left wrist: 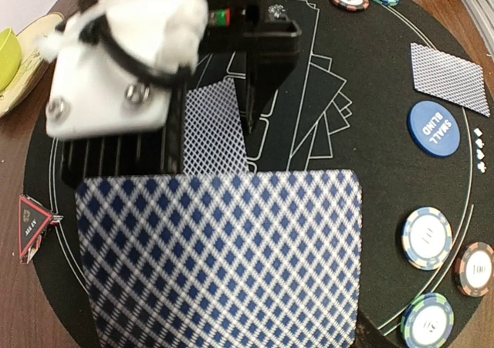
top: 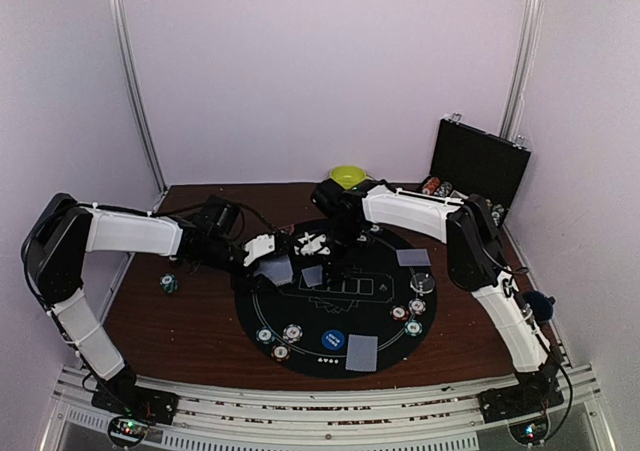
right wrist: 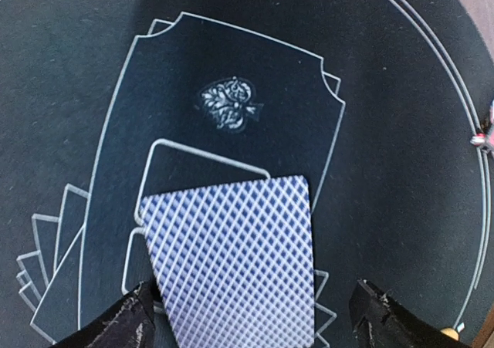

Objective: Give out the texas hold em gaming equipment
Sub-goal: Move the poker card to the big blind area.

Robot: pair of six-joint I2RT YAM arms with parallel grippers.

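Blue-lattice card [right wrist: 231, 263] lies skewed across a printed slot of the black mat [right wrist: 401, 132] mid-desk, right fingers [right wrist: 127, 325] spread open astride it, left fingers [top: 265, 254] apparently pinching a second card [left wrist: 224, 255] close by; a fingertip dragging on retreat could slide it further off.

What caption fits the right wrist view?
Open right fingers flank a face-down card on the black mat.

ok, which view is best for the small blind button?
Left wrist: the blue small blind button lies unobstructed, lettering readable. Top external shows only a small blue dot at the near edge of the mat. Right wrist doesn't show it.
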